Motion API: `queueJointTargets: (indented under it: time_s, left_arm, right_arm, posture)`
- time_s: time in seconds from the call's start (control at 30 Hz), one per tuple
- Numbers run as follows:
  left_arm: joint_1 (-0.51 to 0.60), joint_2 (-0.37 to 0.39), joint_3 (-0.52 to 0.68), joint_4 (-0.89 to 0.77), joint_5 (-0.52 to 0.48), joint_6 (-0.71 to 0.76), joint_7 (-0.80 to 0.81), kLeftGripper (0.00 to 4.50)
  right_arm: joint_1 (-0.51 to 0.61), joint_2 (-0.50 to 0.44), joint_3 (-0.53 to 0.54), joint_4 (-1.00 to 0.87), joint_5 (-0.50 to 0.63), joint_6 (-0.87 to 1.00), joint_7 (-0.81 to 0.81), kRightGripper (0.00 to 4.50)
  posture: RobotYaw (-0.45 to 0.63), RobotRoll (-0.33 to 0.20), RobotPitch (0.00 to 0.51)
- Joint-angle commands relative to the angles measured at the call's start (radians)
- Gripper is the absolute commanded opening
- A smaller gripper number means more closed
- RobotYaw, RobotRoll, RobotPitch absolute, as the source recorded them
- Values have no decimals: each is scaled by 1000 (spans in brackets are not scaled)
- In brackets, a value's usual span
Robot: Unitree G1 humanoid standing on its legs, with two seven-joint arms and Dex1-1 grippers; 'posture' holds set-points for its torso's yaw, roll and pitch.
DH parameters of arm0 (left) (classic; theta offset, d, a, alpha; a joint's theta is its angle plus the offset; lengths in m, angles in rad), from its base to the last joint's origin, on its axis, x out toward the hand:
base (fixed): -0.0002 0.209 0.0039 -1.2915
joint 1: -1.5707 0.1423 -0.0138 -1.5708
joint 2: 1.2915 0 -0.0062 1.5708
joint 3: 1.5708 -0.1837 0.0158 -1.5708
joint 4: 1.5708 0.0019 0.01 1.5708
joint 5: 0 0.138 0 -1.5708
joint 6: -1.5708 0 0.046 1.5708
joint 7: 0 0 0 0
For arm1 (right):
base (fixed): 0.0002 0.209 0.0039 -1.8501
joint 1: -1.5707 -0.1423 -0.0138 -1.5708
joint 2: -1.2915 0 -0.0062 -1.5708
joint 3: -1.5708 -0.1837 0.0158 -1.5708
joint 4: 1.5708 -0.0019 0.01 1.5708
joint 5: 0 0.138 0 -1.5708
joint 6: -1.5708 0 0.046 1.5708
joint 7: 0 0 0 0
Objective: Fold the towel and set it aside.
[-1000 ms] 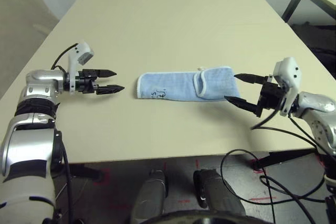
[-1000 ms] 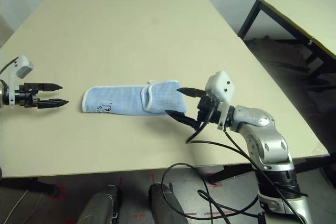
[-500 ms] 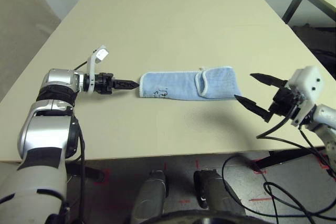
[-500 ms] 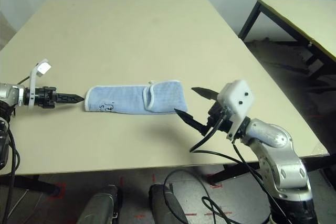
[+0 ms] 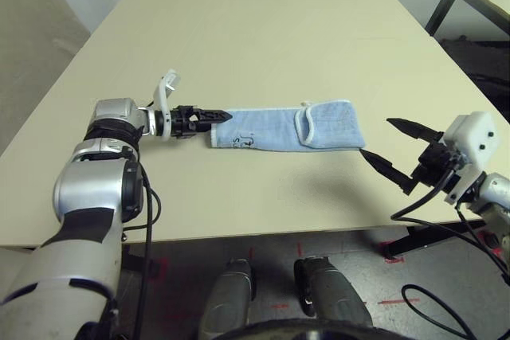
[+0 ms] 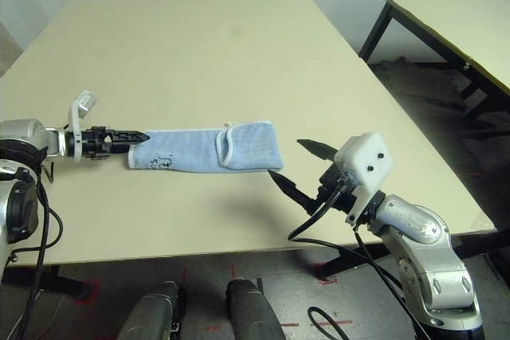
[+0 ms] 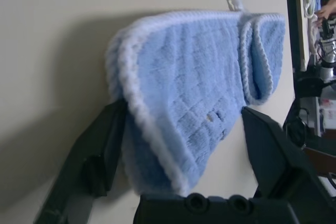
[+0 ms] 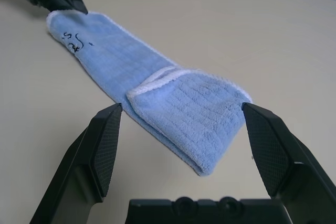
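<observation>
Towel (image 5: 287, 127) lies flat on the bench (image 5: 263, 37) as a long folded strip, its right end doubled back over itself; left tool (image 7: 178, 145) is at the strip's left end, its fingers (image 7: 100, 150) standing on each side of the cloth edge, not pressed together; right tool (image 5: 390, 149) hovers wide apart near the right end, touching nothing.
</observation>
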Motion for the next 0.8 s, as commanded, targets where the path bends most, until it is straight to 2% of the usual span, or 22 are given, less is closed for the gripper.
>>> queueJointTargets:
  time_s: [0.03, 0.3, 0.53, 0.8]
  left_arm:
    - [-3, -8, -25, 8, 14, 23, -28, 2894]
    - [5, 27, -74, 0, 35, 28, -105, 77]
    - [15, 97, -106, 0, 56, 19, -159, 31]
    - [13, 221, -171, 2, 111, 4, -244, 31]
  right_arm:
    - [-3, -7, -13, -1, 16, 14, -8, 4500]
    - [-8, -11, -13, -2, 28, 26, -12, 4500]
    - [41, -64, 22, -10, 14, 38, 43, 4500]
    - [30, -48, 27, -5, 64, 72, 47, 4500]
  posture:
    - [-128, 0, 104]
    - [-128, 0, 110]
    - [-123, 0, 111]
    - [-109, 0, 118]
